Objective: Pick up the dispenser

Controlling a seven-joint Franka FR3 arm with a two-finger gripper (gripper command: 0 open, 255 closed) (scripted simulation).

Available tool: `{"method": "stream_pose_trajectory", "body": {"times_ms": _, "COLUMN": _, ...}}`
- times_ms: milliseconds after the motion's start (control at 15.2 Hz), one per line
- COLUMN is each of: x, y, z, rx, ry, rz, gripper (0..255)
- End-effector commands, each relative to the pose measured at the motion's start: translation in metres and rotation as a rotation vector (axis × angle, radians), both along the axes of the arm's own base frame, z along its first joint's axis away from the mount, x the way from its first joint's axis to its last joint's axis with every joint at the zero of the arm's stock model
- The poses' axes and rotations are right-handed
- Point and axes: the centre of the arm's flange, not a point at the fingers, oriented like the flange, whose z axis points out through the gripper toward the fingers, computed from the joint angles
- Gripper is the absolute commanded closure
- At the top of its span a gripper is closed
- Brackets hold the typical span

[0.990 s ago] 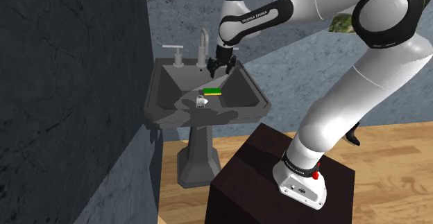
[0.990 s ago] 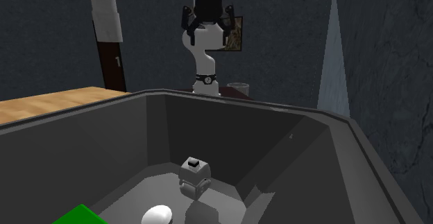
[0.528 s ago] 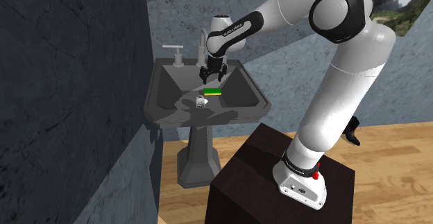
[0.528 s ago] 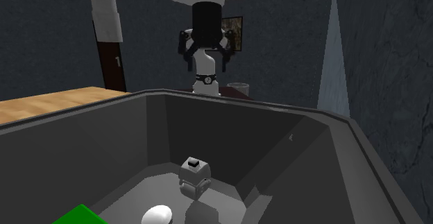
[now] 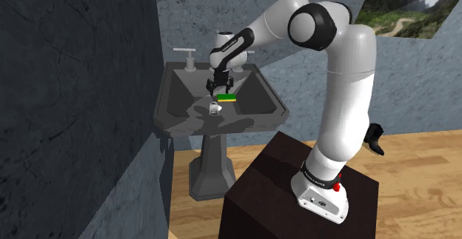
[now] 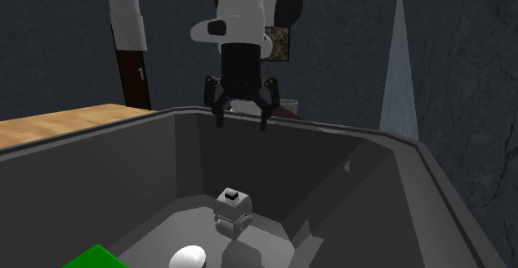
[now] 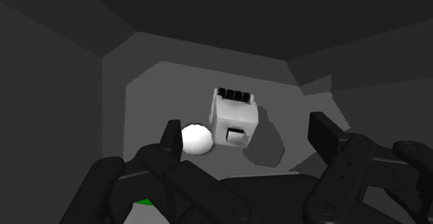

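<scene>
The dispenser (image 6: 233,208) is a small pale grey boxy thing with a dark top, standing on the floor of the dark grey sink (image 6: 332,167). In the shoulder view the dispenser (image 5: 215,109) sits near the front of the sink (image 5: 222,123). My gripper (image 6: 241,124) hangs open above the basin, about level with the rim, fingers apart and holding nothing. In the shoulder view the gripper (image 5: 219,86) is just behind the dispenser. The wrist view looks down at the dispenser (image 7: 234,115) beyond my open gripper (image 7: 248,141), in line with the gap.
A white rounded object (image 7: 196,139) lies beside the dispenser, close to one fingertip (image 7: 170,141). A green sponge (image 5: 226,96) lies in the basin next to my gripper. A tap handle (image 5: 189,56) stands at the sink's back. A dark wall (image 5: 74,112) bounds the shoulder view's left.
The arm has swung down and toward the sink. My gripper has dropped from high above to rim level over the basin, staying open. The dispenser has not moved.
</scene>
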Motion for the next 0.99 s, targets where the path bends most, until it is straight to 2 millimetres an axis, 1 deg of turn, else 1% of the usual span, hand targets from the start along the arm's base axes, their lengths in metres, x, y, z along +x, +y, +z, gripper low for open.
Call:
{"method": "stream_pose_trajectory", "body": {"times_ms": 0, "x": 0.017, "y": -0.008, "z": -0.022, "rx": 0.002, "ry": 0.003, "rz": -0.019, "gripper": 0}}
{"method": "stream_pose_trajectory", "body": {"times_ms": 462, "x": 0.07, "y": -0.036, "z": -0.094, "rx": 0.01, "ry": 0.015, "rz": -0.084, "gripper": 0}}
{"method": "stream_pose_trajectory", "body": {"times_ms": 528, "x": 0.075, "y": -0.039, "z": -0.099, "rx": 0.011, "ry": 0.016, "rz": -0.089, "gripper": 0}}
{"method": "stream_pose_trajectory", "body": {"times_ms": 924, "x": 0.075, "y": -0.039, "z": -0.131, "rx": 0.011, "ry": 0.016, "rz": -0.089, "gripper": 0}}
